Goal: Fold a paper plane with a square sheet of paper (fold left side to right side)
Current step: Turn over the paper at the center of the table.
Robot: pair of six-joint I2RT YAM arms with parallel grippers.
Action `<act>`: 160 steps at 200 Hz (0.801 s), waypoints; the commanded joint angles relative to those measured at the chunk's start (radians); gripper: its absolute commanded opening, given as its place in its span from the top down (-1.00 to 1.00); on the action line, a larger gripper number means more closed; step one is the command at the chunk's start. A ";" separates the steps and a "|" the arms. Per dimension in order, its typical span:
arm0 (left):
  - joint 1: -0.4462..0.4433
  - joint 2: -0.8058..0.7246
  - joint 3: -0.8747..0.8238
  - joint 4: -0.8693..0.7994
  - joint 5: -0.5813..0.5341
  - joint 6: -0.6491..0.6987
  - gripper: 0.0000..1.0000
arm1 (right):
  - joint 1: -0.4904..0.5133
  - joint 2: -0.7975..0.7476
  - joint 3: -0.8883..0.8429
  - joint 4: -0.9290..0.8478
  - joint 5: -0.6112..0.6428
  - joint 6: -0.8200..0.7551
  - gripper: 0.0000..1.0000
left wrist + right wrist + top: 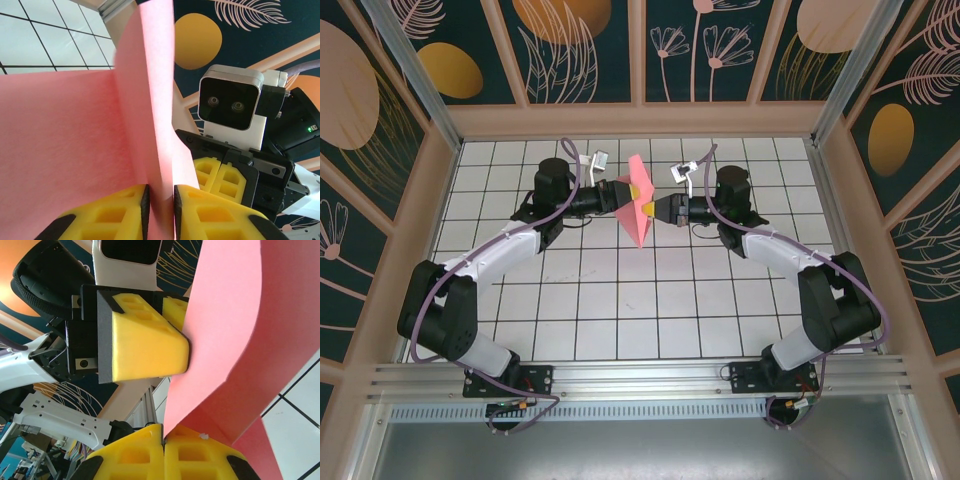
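The paper plane (pixel 638 200) is a salmon-pink folded sheet with a sharp tip pointing toward the near edge. It hangs in the air over the back middle of the tiled table, held from both sides. My left gripper (pixel 620 196) reaches it from the left. In the left wrist view a folded ridge of the paper (pixel 145 100) stands pinched in my left gripper (pixel 160 195). My right gripper (pixel 656 210) meets it from the right, and the pink paper (pixel 235 330) runs into the seam of my shut right gripper (pixel 164 436). The left fingers (pixel 150 345) have the paper between them.
The white grid table (pixel 620 300) lies below, ringed by a wooden frame (pixel 640 118) with dark patterned panels. An aluminium rail (pixel 640 375) runs along the near edge by the arm bases. The right wrist's camera block (pixel 230 105) faces the left wrist closely.
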 commanded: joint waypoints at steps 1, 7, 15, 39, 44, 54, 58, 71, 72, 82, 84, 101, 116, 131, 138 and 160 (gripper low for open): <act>-0.003 -0.018 0.030 0.009 0.000 0.018 0.50 | -0.008 -0.005 -0.011 0.036 -0.020 -0.003 1.00; -0.002 -0.020 0.030 0.009 -0.001 0.019 0.50 | -0.012 -0.005 -0.012 0.036 -0.020 -0.002 1.00; -0.003 -0.020 0.030 0.010 0.000 0.020 0.52 | -0.015 -0.005 -0.013 0.036 -0.019 0.000 1.00; -0.003 -0.020 0.035 -0.002 -0.007 0.024 0.65 | -0.025 -0.017 -0.014 0.015 -0.014 -0.009 0.96; -0.004 -0.020 0.036 -0.001 -0.009 0.025 0.69 | -0.027 -0.022 -0.013 0.004 -0.012 -0.015 0.95; -0.003 -0.019 0.037 0.003 -0.009 0.023 0.74 | -0.029 -0.034 -0.009 -0.027 -0.008 -0.035 0.93; -0.004 -0.017 0.037 0.005 -0.010 0.020 0.76 | -0.030 -0.037 -0.007 -0.041 -0.006 -0.044 0.92; -0.002 -0.013 0.039 0.018 -0.009 0.011 0.83 | -0.032 -0.047 0.001 -0.090 -0.001 -0.073 0.90; -0.003 -0.014 0.039 0.020 -0.009 0.010 0.83 | -0.032 -0.049 0.000 -0.092 -0.001 -0.074 0.90; -0.003 -0.013 0.039 0.026 -0.009 0.006 0.84 | -0.035 -0.057 0.003 -0.123 0.006 -0.090 0.86; -0.002 -0.013 0.039 0.026 -0.010 0.006 0.84 | -0.035 -0.059 0.004 -0.128 0.008 -0.093 0.84; -0.004 -0.013 0.040 0.025 -0.012 0.004 0.84 | -0.048 -0.083 0.003 -0.178 0.024 -0.117 0.68; -0.003 -0.012 0.042 0.027 -0.018 0.001 0.84 | -0.065 -0.124 -0.005 -0.231 0.043 -0.145 0.58; -0.003 -0.013 0.042 0.035 -0.023 -0.007 0.83 | -0.088 -0.185 -0.028 -0.275 0.073 -0.167 0.38; -0.003 -0.013 0.042 0.044 -0.025 -0.013 0.83 | -0.096 -0.215 -0.048 -0.282 0.086 -0.173 0.27; -0.004 -0.014 0.042 0.068 -0.025 -0.038 0.83 | -0.107 -0.274 -0.138 -0.212 0.119 -0.132 -0.10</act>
